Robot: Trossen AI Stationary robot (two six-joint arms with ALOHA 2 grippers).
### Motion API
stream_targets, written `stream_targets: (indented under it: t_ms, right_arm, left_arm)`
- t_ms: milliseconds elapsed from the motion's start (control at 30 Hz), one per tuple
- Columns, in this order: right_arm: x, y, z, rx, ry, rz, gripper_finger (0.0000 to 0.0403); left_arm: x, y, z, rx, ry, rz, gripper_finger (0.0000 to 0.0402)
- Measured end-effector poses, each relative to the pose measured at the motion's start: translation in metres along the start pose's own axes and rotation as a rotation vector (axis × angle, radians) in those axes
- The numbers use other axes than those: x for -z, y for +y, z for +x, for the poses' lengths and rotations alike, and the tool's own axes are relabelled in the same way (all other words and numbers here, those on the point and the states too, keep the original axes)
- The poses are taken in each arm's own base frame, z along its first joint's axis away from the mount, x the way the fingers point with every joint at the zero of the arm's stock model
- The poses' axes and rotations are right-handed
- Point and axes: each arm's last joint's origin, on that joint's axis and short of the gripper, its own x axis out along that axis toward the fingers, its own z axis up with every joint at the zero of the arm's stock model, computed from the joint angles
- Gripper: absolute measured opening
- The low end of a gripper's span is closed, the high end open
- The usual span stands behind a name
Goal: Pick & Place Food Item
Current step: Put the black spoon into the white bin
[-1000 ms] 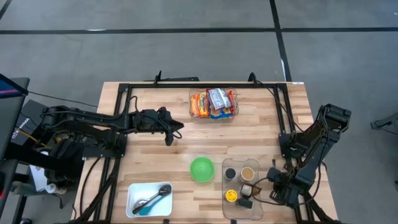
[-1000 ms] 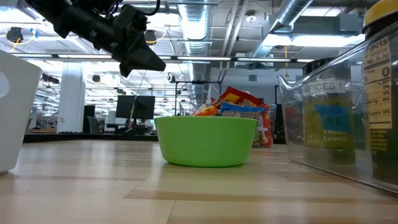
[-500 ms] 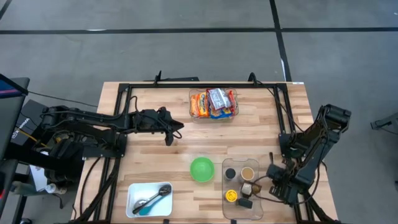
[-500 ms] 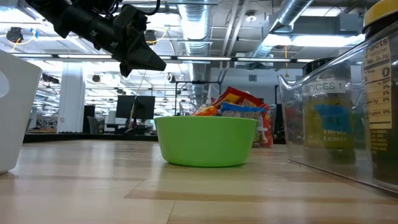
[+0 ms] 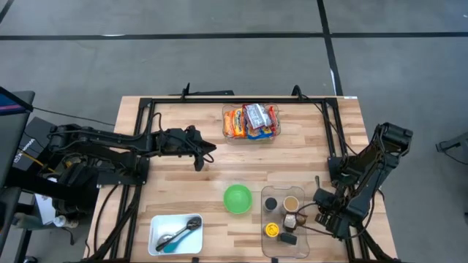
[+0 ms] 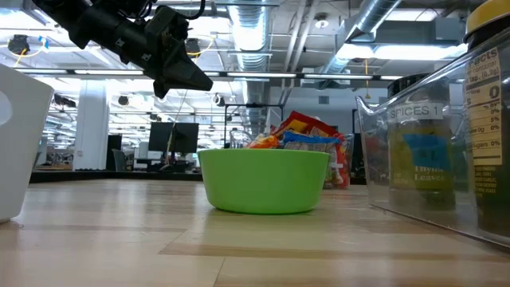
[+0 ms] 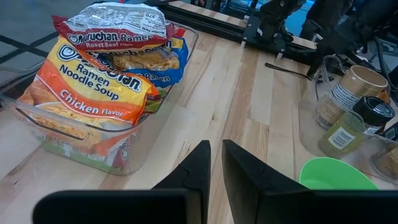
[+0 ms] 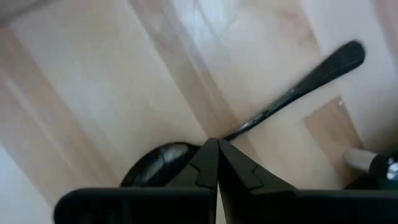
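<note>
Several ramen packs (image 5: 251, 122) (image 7: 93, 81) lie piled in a clear tub (image 7: 134, 146) at the table's far middle. My left gripper (image 5: 210, 150) (image 7: 216, 144) hovers above the table to the tub's left, tilted slightly down toward it. It is shut, with only a sliver between its fingers and nothing in them. My right gripper (image 5: 320, 199) (image 8: 217, 142) points down near the table's right edge, beside the spice box, shut on a dark spoon (image 8: 298, 87) (image 5: 317, 184). My right gripper comes from above, pointing steeply down, and pinches the spoon at its neck (image 8: 239, 129), between bowl (image 8: 155, 163) and handle. The fingertips cover the exact spot. The handle sticks out toward the far edge. I cannot tell whether the spoon is clear of the table.
A green bowl (image 5: 237, 199) (image 6: 264, 180) stands in the near middle. Right of it is a clear spice box (image 5: 284, 219) with jars. A white bin (image 5: 175, 234) holding a spoon sits near left. Black frame rails (image 5: 241, 99) border the table's far edge and sides.
My right gripper has tipped at the wrist and moved a short way toward the far edge. The spoon's handle has swung with it, a little toward the far edge.
</note>
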Motion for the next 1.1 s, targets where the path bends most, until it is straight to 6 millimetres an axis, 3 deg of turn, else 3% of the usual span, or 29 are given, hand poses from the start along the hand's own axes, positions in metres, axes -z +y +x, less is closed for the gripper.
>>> stream_targets:
  t_ms: [433,733,900,1100]
  right_arm:
    - [0.004,0.004,-0.005,-0.047,-0.073,-0.015,0.0]
    - [0.004,0.019,-0.027,-0.128,-0.064,0.009,0.0]
    - [0.0,0.029,-0.033,-0.209,-0.042,0.116,0.0]
    - [0.001,0.037,-0.035,-0.288,-0.011,0.088,0.0]
  left_arm:
    - [0.0,0.0,0.0,0.0,0.0,0.0,0.0034]
    - [0.0,0.0,0.0,-0.001,0.0,0.0,0.0034]
    - [0.0,0.0,0.0,-0.001,0.0,0.0,0.0034]
    - [0.0,0.0,0.0,0.0,0.0,0.0,0.0034]
